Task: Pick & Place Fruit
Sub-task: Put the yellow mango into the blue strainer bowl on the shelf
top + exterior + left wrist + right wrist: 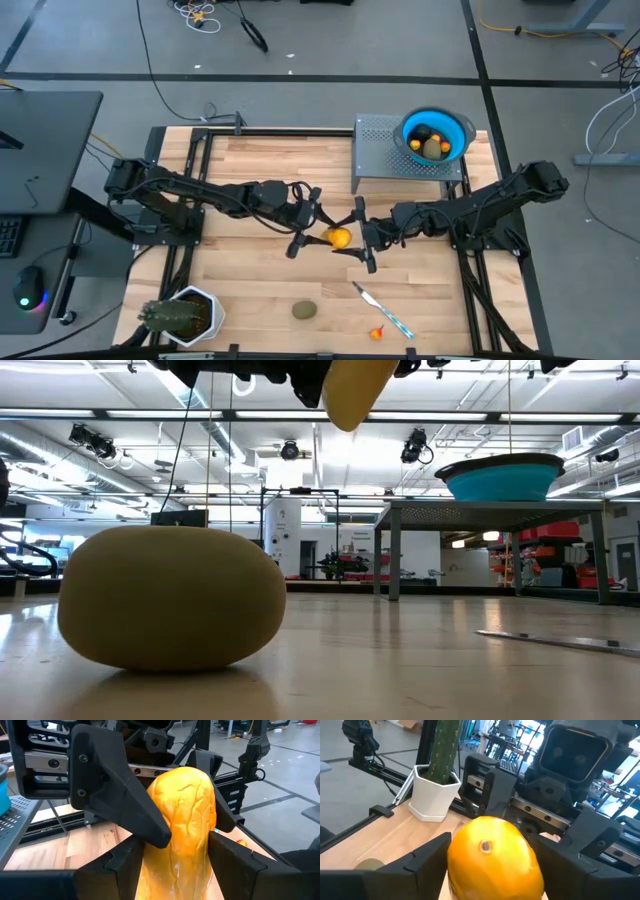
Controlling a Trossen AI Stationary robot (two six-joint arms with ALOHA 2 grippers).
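Yellow fruit [340, 238] mid-table, aloft, pinched by left gripper [318, 232] and right gripper [352, 236]; table edges well apart.

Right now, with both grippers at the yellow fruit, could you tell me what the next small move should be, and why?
Probably the left gripper should open and back away. The yellow fruit hangs above the table between both grippers, the right gripper has its fingers on either side of it, and the blue bowl on the raised rack lies on the right arm's side.
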